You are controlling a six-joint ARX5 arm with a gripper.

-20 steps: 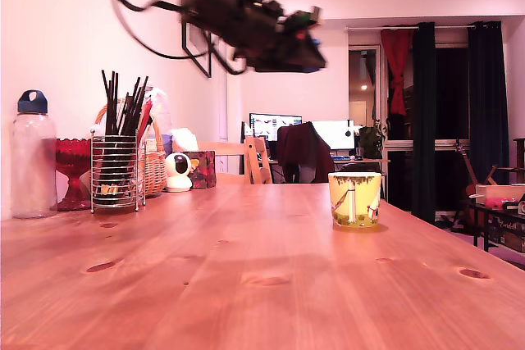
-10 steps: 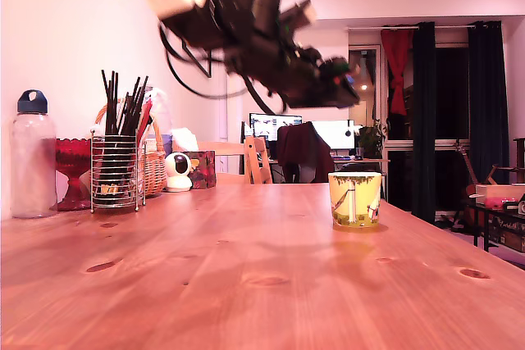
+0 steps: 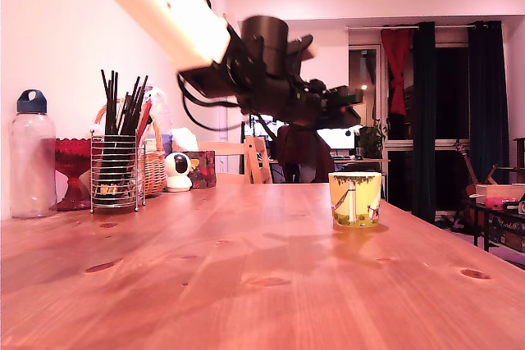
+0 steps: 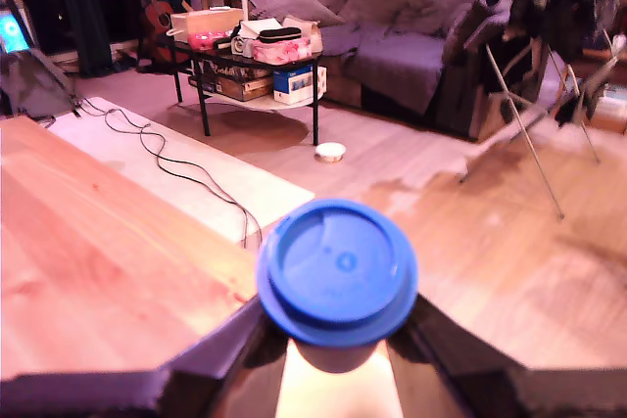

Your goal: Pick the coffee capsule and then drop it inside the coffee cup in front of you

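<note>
The wooden bench (image 3: 246,276) fills the lower half of the exterior view. The arm (image 3: 164,6) slants down from the upper left of that frame, its end effector (image 3: 349,102) in the air at centre, above and slightly left of the yellow-green coffee cup (image 3: 354,198), which stands on the bench at centre right. In the wrist view the end effector (image 4: 338,340) is clamped on the blue coffee capsule (image 4: 337,269), at lower centre, beyond the bench's edge (image 4: 118,242). A wire holder of sticks (image 3: 116,171) stands at left.
</note>
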